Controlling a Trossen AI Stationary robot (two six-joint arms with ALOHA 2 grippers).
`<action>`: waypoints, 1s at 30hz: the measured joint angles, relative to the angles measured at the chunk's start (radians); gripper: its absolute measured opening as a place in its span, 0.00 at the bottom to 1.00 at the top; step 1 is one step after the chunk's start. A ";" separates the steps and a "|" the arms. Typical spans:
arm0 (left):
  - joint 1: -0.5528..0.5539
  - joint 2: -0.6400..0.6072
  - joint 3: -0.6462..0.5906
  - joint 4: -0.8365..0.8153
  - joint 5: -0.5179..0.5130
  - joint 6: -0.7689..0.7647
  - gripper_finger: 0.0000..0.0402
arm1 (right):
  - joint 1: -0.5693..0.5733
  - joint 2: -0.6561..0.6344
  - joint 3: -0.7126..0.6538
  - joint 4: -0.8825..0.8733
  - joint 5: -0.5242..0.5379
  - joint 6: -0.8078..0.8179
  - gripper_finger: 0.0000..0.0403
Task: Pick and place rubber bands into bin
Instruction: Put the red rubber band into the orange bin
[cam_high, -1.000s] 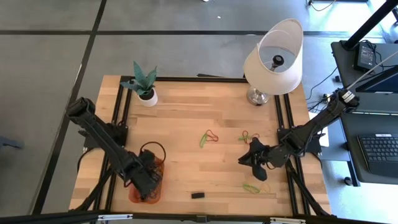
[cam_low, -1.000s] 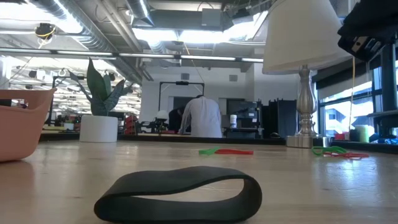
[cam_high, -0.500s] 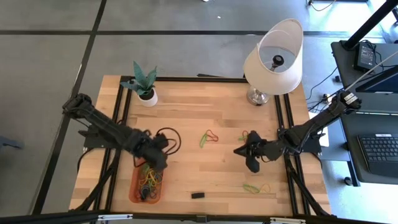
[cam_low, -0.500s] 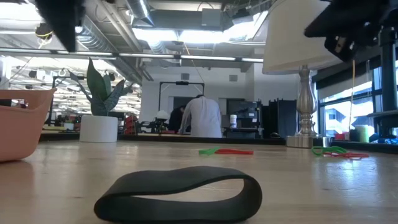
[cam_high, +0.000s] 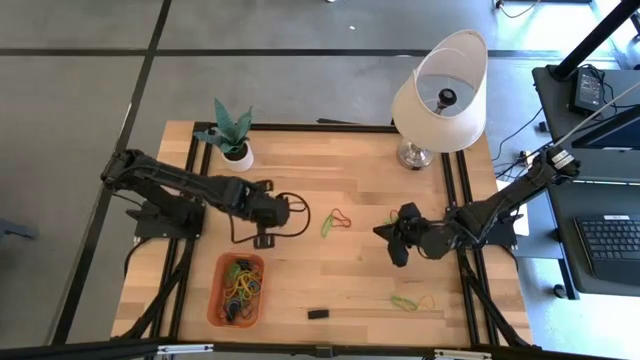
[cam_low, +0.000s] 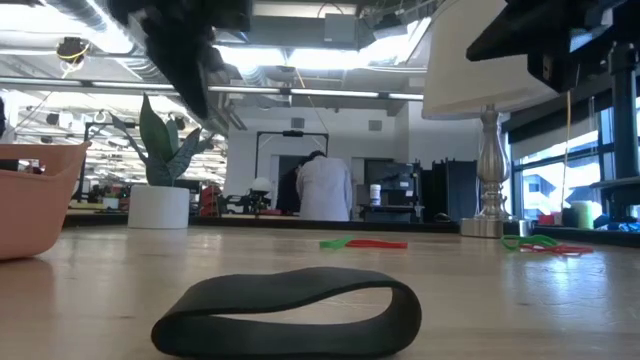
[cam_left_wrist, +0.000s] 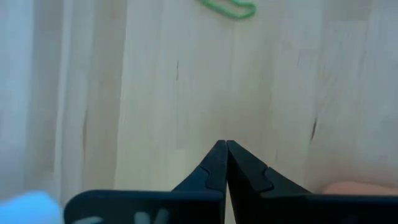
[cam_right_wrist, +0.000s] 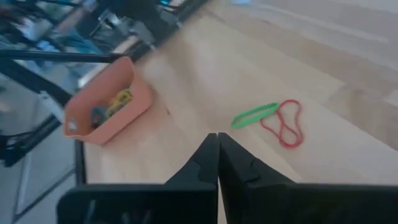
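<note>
The left end effector (cam_high: 273, 218) is clenched and empty above the bench (cam_high: 360, 175), just left of the green and red rubber bands (cam_high: 335, 221). The right end effector (cam_high: 383, 233) is also clenched and empty. The bin (cam_high: 237, 290), near left, contains many bands.

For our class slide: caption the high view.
Both shut hands, left and right, flank loose rubber bands; bin holds others.
</note>
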 joint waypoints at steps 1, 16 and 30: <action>0.021 0.000 -0.015 0.035 0.021 0.037 0.00 | -0.004 0.019 0.031 -0.042 0.004 0.012 0.00; 0.145 -0.276 -0.328 0.434 0.184 0.080 0.00 | -0.206 0.329 0.404 -0.971 -0.465 0.459 0.01; 0.067 -0.499 -0.406 0.444 0.159 -0.081 0.00 | -0.357 0.337 0.102 -0.700 -0.542 0.538 0.19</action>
